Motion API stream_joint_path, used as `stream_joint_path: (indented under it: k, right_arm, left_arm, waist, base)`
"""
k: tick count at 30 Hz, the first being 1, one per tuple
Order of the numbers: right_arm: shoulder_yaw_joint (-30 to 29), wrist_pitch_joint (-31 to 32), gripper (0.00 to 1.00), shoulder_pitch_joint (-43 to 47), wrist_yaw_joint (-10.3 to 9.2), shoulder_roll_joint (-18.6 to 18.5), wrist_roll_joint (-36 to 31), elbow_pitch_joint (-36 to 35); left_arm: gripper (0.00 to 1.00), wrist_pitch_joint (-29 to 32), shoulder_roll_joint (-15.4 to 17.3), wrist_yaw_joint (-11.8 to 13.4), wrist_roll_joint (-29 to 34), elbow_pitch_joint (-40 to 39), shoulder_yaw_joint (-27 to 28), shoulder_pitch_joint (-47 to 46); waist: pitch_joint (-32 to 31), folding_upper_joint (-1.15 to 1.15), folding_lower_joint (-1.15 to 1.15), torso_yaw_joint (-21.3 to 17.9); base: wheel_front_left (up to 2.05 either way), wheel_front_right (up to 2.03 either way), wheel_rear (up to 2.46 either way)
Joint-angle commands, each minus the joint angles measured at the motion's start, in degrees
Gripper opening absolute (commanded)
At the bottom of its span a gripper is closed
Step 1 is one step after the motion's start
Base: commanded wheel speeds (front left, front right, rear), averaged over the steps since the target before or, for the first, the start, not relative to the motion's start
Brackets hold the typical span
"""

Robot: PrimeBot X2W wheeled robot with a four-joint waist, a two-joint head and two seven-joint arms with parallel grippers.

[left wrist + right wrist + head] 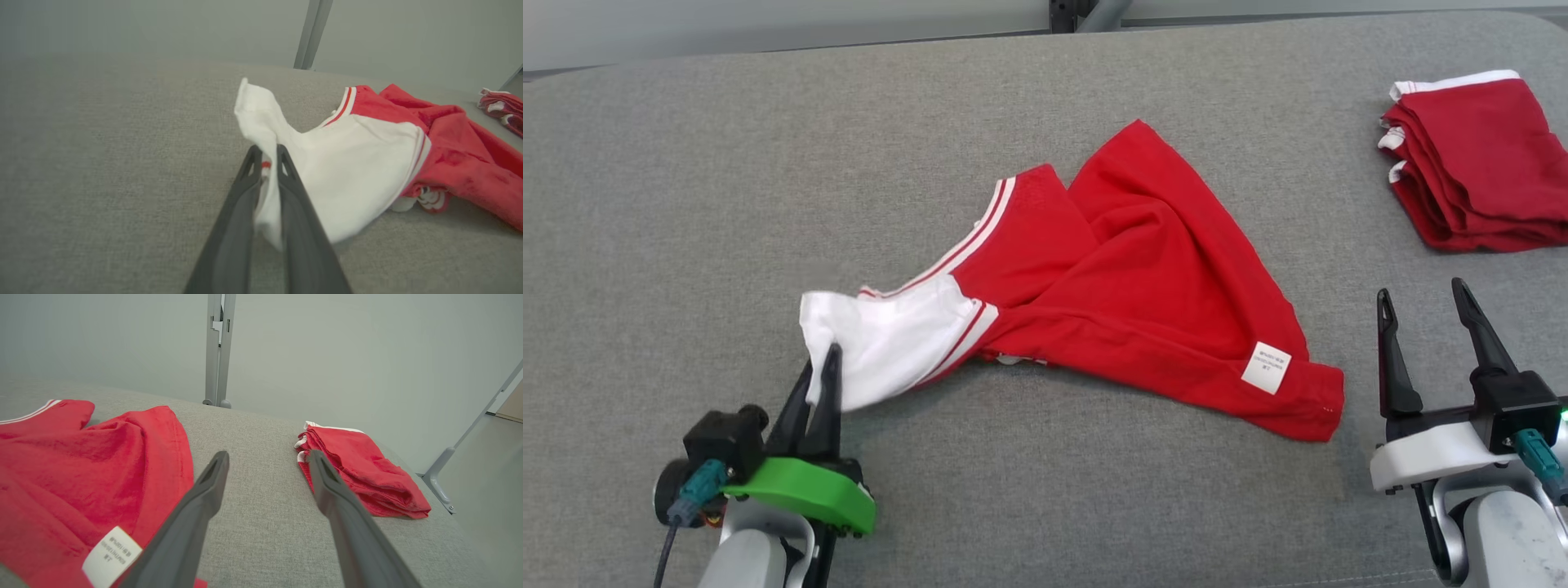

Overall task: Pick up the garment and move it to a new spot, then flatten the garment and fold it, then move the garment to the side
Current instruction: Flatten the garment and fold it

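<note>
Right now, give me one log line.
left gripper: jaws shut on garment sleeve | right gripper: jaws open, empty | garment: crumpled | folded pile: far right

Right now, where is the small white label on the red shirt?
In the head view the white label sits by the hem at the lower right corner of the red garment, on the side nearest the open right gripper.

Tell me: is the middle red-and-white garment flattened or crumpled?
Crumpled, not flat. The garment lies twisted with deep folds, care label showing, and the left gripper is shut on its white sleeve.
</note>
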Motion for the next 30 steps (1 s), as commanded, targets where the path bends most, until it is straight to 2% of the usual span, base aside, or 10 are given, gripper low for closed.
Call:
stream_joint_path:
  k: [1, 4, 5, 6, 7, 15, 20, 25, 30]
  right_arm:
    - [0.12, -0.14, 1.0, 0.57, -0.09, -0.1, 0.21, 0.24]
    - [0.33, -0.14, 1.0, 0.4, -0.09, -0.17, 0.19, 0.49]
    - [0.39, -0.14, 1.0, 0.43, -0.09, -0.19, 0.19, 0.55]
    - [0.44, -0.14, 1.0, 0.49, -0.09, -0.2, 0.22, 0.57]
    - [0.47, -0.14, 1.0, 0.57, -0.09, -0.23, 0.25, 0.59]
    - [0.67, -0.14, 1.0, 0.89, -0.09, -0.33, 0.48, 0.99]
    - [1.23, -0.14, 1.0, 0.57, -0.09, -0.42, 0.52, 1.46]
    - [2.29, -0.14, 1.0, 0.49, -0.09, -0.54, 0.54, 1.71]
    - [5.86, -0.14, 1.0, -0.51, -0.09, -1.27, 1.62, 2.05]
  left_arm:
    - [0.11, -0.15, -0.46, -0.18, -0.46, 1.31, 0.09, 1.47]
    - [0.43, -0.17, -0.8, -0.19, -1.0, 3.77, -0.37, 2.04]
    - [0.59, -0.17, -0.87, -0.19, -1.13, 4.37, -0.5, 2.0]
    - [0.92, -0.16, -0.96, -0.19, -1.42, 4.89, -0.4, 1.88]
    - [1.0, -0.17, -0.88, -0.19, -1.66, 5.11, -0.25, 1.72]
    - [1.0, -0.16, 0.68, -0.19, -2.08, 5.11, 1.23, 0.73]
    - [1.0, -0.16, 0.89, -0.17, -1.03, 6.68, -1.48, -3.12]
    - [1.0, 0.47, -0.24, -0.17, -0.65, 7.89, -5.34, -7.63]
    - [1.0, 0.17, -1.16, -0.16, -0.58, 7.93, -6.75, -9.5]
  waist:
    - [-0.53, 0.08, 0.0, 0.8]
    - [-0.86, 0.08, 0.0, 1.23]
    - [-0.97, 0.08, 0.0, 1.34]
    - [-1.08, 0.08, 0.0, 1.44]
    - [-1.16, 0.08, 0.0, 1.52]
    - [-1.68, 0.08, 0.0, 1.51]
    - [-1.88, 0.08, 0.0, 0.92]
    - [-2.18, 0.08, 0.0, -0.06]
    - [-2.57, 0.08, 0.0, -0.66]
  base:
    - [0.0, 0.0, 0.0]
    - [0.0, 0.0, 0.0]
    - [0.0, 0.0, 0.0]
    - [0.0, 0.0, 0.0]
    - [0.0, 0.0, 0.0]
    - [0.0, 0.0, 0.0]
    - [0.0, 0.0, 0.0]
    - [0.0, 0.0, 0.0]
    - [0.0, 0.0, 0.0]
